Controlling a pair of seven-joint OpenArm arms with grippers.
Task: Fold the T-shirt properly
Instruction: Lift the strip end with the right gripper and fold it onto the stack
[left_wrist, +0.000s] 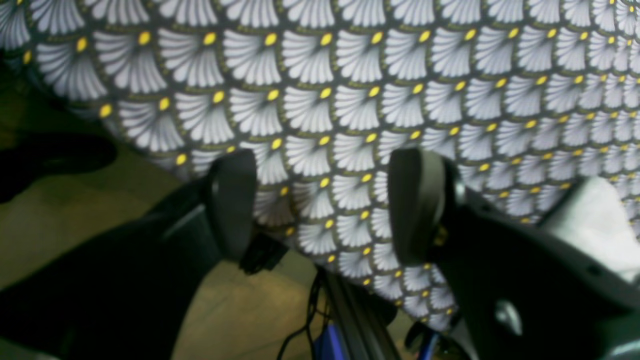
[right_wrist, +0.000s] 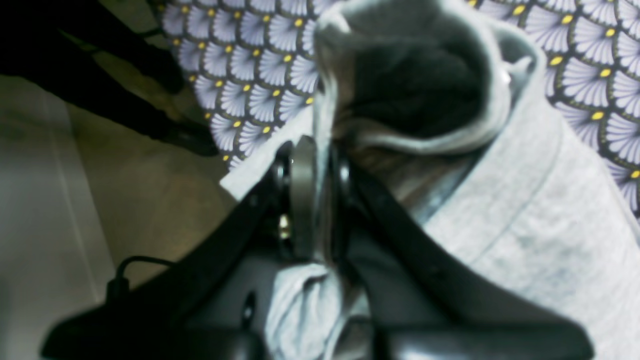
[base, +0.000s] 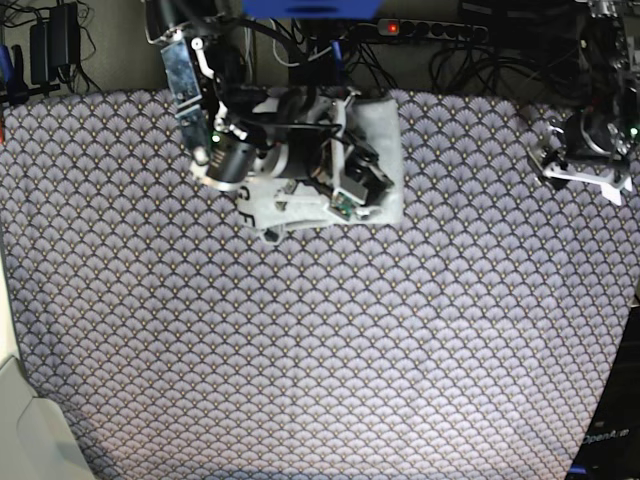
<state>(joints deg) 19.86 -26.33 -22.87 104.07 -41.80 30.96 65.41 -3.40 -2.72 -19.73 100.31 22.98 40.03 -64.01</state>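
The light grey T-shirt (base: 386, 130) lies as a bunched, partly folded bundle near the far edge of the scallop-patterned tablecloth (base: 320, 350). My right gripper (right_wrist: 322, 200) is shut on a fold of the T-shirt (right_wrist: 525, 200), with grey cloth pinched between its fingers and a dark hollow of fabric above them. My right arm (base: 230, 150) covers the bundle's left part. My left gripper (left_wrist: 325, 205) is open and empty over the tablecloth (left_wrist: 320, 65), close to the table's edge. My left arm (base: 595, 135) is at the far right, well apart from the shirt.
A power strip and cables (base: 430, 30) run along the back beyond the table. The floor (left_wrist: 75, 215) shows past the cloth's edge in the left wrist view. A pale object (base: 20, 420) sits at the front left corner.
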